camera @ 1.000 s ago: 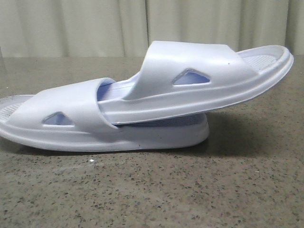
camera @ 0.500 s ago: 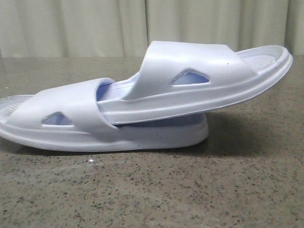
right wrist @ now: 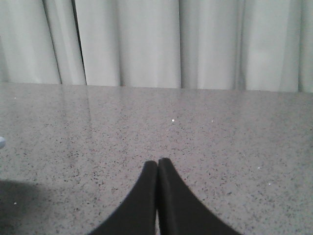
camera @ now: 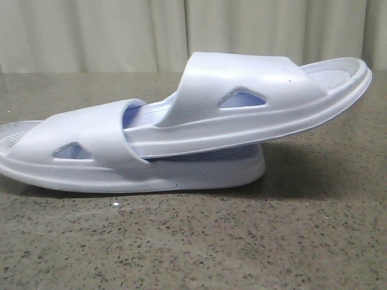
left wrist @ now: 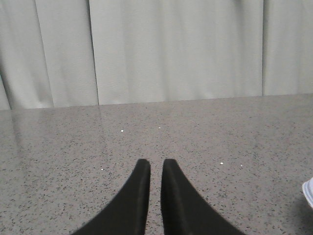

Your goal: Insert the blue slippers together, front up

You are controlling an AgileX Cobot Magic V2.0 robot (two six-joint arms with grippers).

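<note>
In the front view two pale blue-white slippers lie joined on the table. The lower slipper lies flat with its sole down. The upper slipper has one end pushed under the lower one's strap, and its other end juts up to the right. No gripper shows in the front view. My left gripper is empty, its fingers a narrow slit apart over bare table. A sliver of slipper shows at that view's edge. My right gripper is shut and empty, fingertips touching, over bare table.
The speckled grey-brown stone table stretches in front of and behind the slippers. A pale pleated curtain hangs along the far edge and shows in both wrist views. A tiny pale-blue edge sits at the right wrist view's border.
</note>
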